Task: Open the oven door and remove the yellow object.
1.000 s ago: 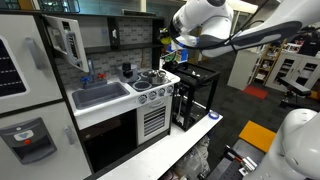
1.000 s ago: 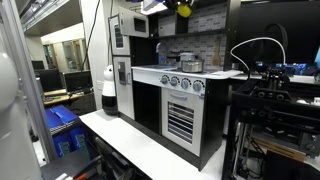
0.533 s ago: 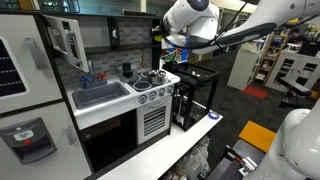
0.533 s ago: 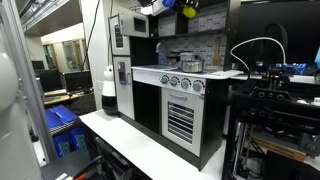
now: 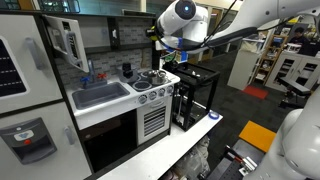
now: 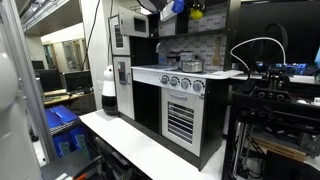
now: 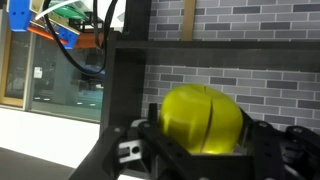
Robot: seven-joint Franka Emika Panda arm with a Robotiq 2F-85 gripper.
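Yellow object (image 7: pixel 203 118), gripped between both fingers (image 7: pixel 152 148)

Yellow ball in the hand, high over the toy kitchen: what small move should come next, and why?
Probably move it onto the shelf before opening the hand. The wrist view shows the yellow ball clamped in the hand; in an exterior view the ball hangs well above the countertop, so letting go now would likely send it rolling.

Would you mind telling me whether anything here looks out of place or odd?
Nothing is spilled or damaged. The oven door stands open, and the ball is up in the air, clamped in the gripper before the brick wall.
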